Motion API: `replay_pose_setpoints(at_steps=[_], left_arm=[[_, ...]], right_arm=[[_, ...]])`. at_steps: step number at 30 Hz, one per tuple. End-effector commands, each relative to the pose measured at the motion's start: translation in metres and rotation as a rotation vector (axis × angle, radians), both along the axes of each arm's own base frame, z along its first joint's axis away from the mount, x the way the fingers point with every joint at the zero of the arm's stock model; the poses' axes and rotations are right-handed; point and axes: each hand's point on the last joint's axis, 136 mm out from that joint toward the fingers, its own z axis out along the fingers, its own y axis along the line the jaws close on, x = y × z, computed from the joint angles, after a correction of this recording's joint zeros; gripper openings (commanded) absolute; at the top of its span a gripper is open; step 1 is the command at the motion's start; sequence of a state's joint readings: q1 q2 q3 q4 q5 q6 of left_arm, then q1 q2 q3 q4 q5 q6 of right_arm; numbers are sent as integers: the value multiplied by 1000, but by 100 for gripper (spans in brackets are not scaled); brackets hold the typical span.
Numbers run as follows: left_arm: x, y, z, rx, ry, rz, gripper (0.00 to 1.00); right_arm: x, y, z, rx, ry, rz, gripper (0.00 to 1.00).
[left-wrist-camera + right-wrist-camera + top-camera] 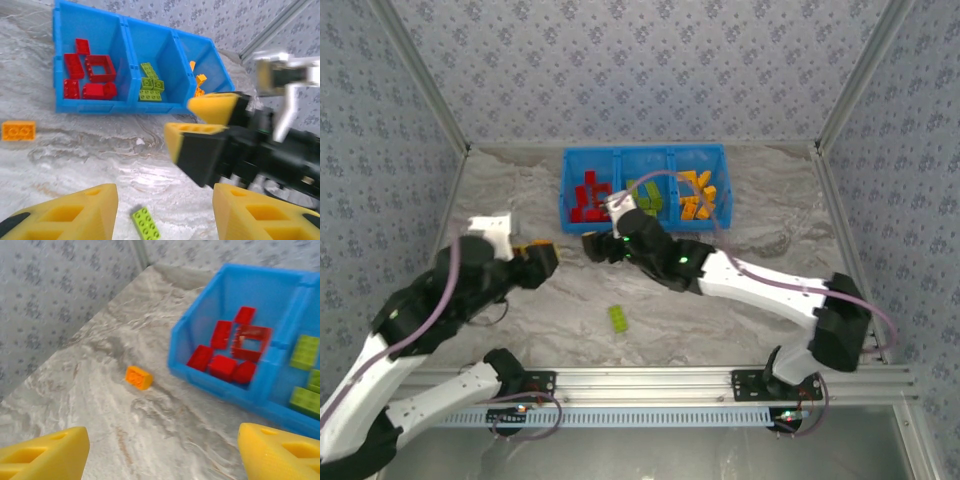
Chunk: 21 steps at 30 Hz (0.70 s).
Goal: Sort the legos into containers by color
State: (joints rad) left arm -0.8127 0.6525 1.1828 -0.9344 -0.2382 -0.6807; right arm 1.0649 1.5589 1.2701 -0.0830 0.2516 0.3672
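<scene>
The bright blue rectangular plastic tray (pixel 100 106) has three compartments: six red plastic bricks (pixel 97 91) lie in the left one, four lime green plastic bricks (pixel 150 95) in the middle, and orange plastic bricks (pixel 695 195) in the right, too huddled to count. Two more lie loose on the marbled grey table (pixel 515 185). One orange studded brick (pixel 18 130) sits off the tray's left front corner, its long axis parallel to the front wall, and one lime green studded brick (pixel 618 318) sits between the arms, studs up, its long axis running near-to-far. The left gripper (pixel 165 212) is partly open and the right gripper (pixel 162 455) gapes wide, both holding nothing.
</scene>
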Motion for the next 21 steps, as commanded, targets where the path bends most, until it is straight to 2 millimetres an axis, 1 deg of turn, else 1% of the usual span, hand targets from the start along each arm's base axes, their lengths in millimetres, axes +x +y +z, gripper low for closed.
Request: replay_pose_setpoints(at_steps=[1,2,4,6,7,9,12,15,19,20,21], left_arm=[[-20,35,-28,45,64,76,53],[-24,42,-27,22,48,92,53],[-29,53,-21,-22,10,119,53],[-33,59,-19,-51,-7,130,53],[-34,61,-21,-54,-4,135,52],[-38,66,-27,-49,15,147,53],[-41,72,-36,-38,39,167,52],[-44,77,-36,-40,32,178,52],[-43,79,-40,-20,39,184,52],[-43,78,-41,-21,42,182,52],[-43,78,-42,-21,44,181,52]], right_arm=[[-13,49,-12,-66,-2,166,83],[-17,64,-23,-113,3,236,84],[-15,85,-47,-189,37,322,85],[-6,98,-68,-250,83,377,85],[-1,103,-75,-271,95,391,85],[11,110,-99,-332,108,409,86],[27,119,-118,-390,94,411,86],[37,130,-130,-408,67,420,86],[42,147,-146,-432,39,451,86],[43,149,-155,-460,39,452,86],[46,153,-159,-476,36,449,86]])
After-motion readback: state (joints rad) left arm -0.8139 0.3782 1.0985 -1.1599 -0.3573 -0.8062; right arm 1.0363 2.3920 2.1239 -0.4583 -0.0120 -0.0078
